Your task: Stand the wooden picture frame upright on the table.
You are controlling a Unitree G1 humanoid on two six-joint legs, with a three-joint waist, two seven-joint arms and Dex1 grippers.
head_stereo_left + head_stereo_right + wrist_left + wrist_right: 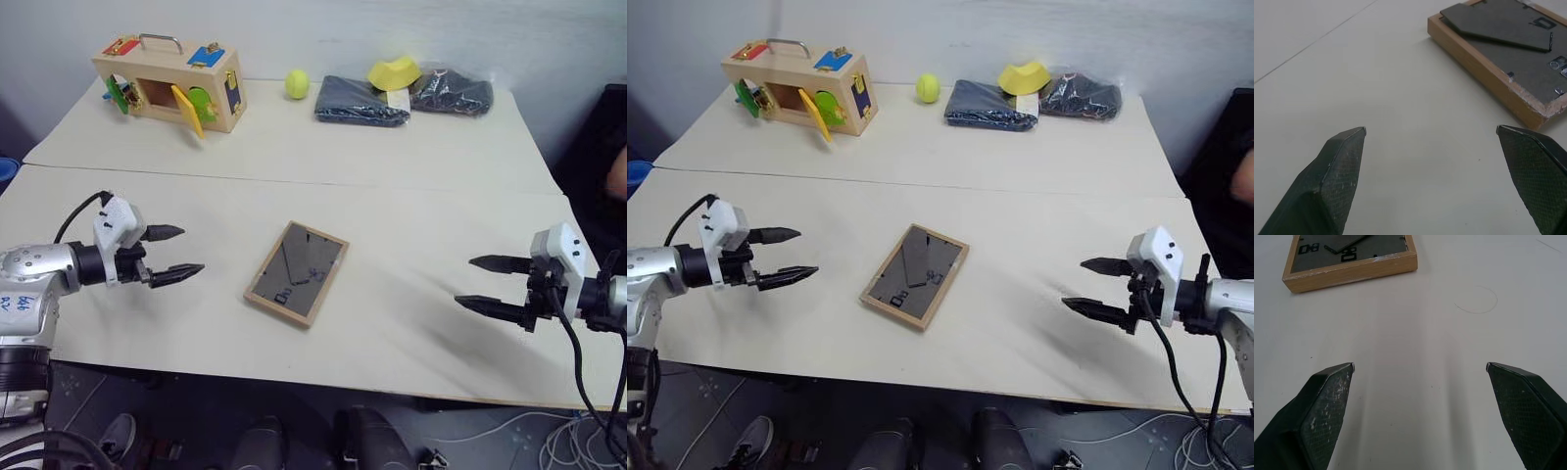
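Observation:
The wooden picture frame lies flat in the middle of the table, black back panel and folded stand facing up. It also shows as the picture frame in the left wrist view and the picture frame in the right wrist view. My left gripper hovers open to the frame's left, pointing toward it, nothing between its fingers. My right gripper stands open well to the frame's right, also aimed at it and holding nothing.
At the back left stands a wooden box with colourful latches. A tennis ball, a dark folded cloth, a yellow object and a dark plastic bag line the far edge. A seam crosses the table.

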